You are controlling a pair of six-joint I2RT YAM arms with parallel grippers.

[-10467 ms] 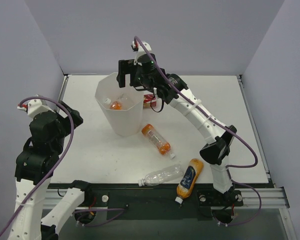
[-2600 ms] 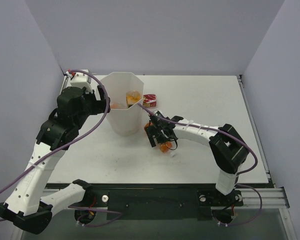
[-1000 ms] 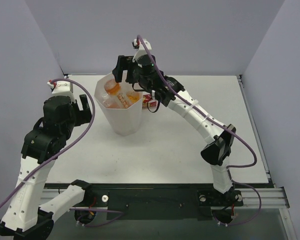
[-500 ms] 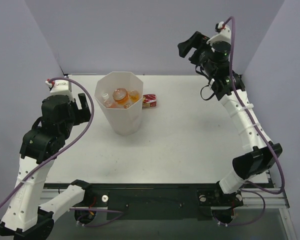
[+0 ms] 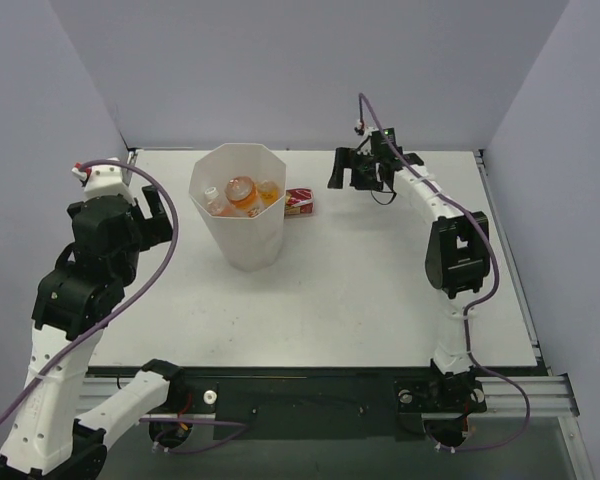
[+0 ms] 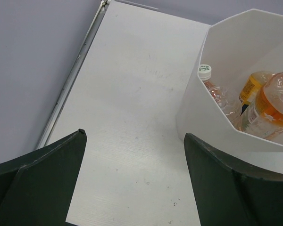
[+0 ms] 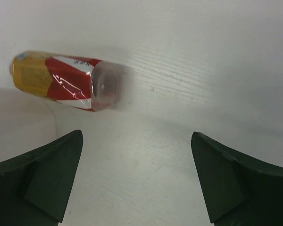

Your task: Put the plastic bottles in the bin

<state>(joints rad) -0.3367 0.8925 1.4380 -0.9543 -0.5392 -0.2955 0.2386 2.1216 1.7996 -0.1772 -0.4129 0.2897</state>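
Across the floor of the grey-walled cell lies the table (image 5: 360,280), a flat white board with a faint grain and a thin metal rail along its edge.

Toward the far left of it stands the bin (image 5: 248,245). It is upright, tall and white, with smooth thin walls, eight sides at the rim and a body that narrows toward the base.

Just left of the bin, the left fingers (image 6: 37,169) hang above bare table. They are dark, matte and wedge-shaped, and they are spread wide with nothing between them. The right fingers (image 7: 37,174) are of the same make. They hover low over the far part of the table, to the right of the bin, and are likewise apart and empty.

All the plastic bottles (image 5: 240,190) that show are inside the bin, piled against one another. One is clear and ribbed with a white cap (image 6: 212,87) and leans on the near wall. Beside it is an orange one with a dark label (image 6: 251,89). Next to that is a clear one with an orange label (image 6: 278,101). Whether another lies beneath them cannot be told.

A small red box (image 5: 300,201) with a yellow end and glossy wrap lies flat on the table just right of the bin.
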